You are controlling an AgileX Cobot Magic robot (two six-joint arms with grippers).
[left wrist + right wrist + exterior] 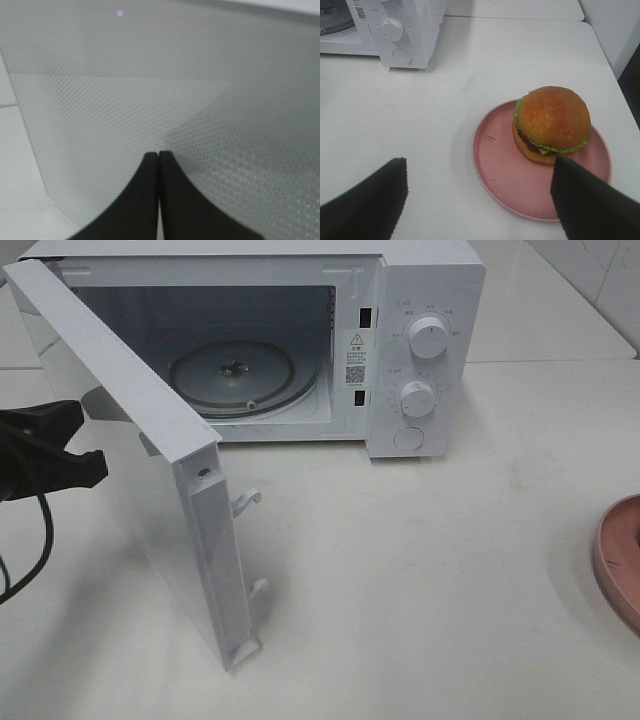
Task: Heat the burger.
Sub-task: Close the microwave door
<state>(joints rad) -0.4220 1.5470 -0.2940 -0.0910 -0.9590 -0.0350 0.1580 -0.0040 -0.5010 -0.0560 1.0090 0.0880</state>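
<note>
Left claw (159, 200): closed, empty — beside the microwave door (130, 440).
Right claw (477, 200): open short of the burger (551, 124) — best centred before closing gently.

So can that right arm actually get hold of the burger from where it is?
Probably yes. The right tool is open with the burger just ahead on its pink plate, and nothing lies between them.

White table (420, 570) against pale tiled wall (590, 270)
</note>
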